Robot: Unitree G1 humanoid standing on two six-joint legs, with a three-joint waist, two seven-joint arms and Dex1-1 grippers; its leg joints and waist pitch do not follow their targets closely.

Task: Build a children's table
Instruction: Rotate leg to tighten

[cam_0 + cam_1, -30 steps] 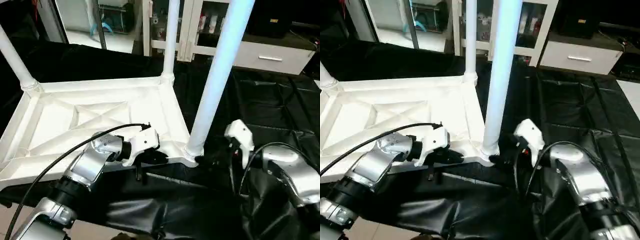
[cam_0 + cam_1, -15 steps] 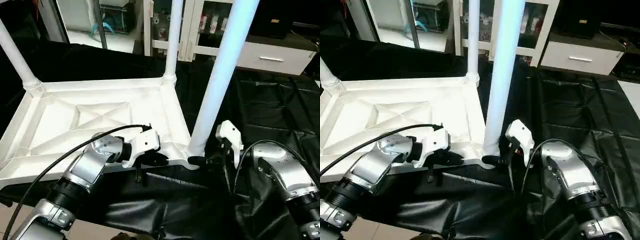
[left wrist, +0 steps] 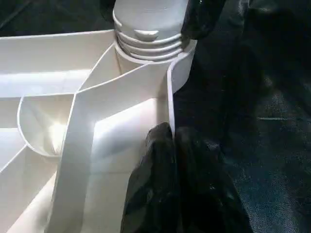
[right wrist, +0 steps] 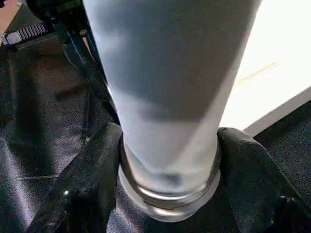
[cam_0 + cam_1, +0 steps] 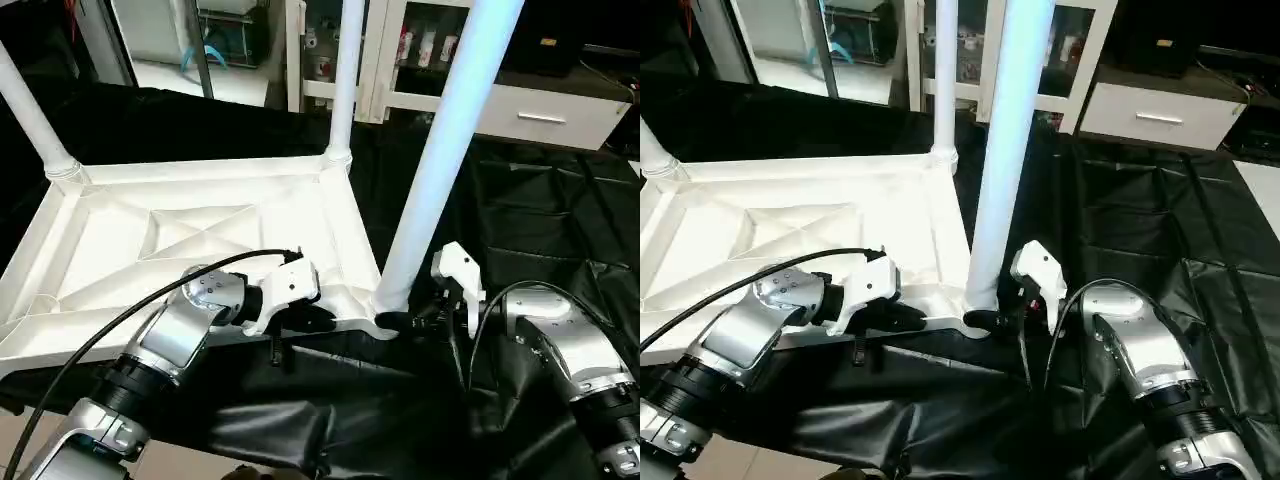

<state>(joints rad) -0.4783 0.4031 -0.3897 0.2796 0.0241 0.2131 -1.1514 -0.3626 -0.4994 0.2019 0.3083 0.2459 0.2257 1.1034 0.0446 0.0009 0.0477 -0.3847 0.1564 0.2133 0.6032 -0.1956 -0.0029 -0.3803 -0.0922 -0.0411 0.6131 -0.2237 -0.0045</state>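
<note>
The white tabletop (image 5: 200, 235) is laid upside down on the black-covered work table (image 5: 540, 210), X-ribbed underside up. Three legs are seen standing in corner sockets: the near right leg (image 5: 440, 150), the far right leg (image 5: 343, 80) and the far left leg (image 5: 30, 105). The near right leg is straddled at its base by the right gripper (image 4: 167, 170), one black finger (image 4: 92, 179) set against each side of the tube just above the socket. The tabletop's near rim wall, close to that corner, is pinched by the left gripper (image 3: 170, 145), fingers pressed together on it.
</note>
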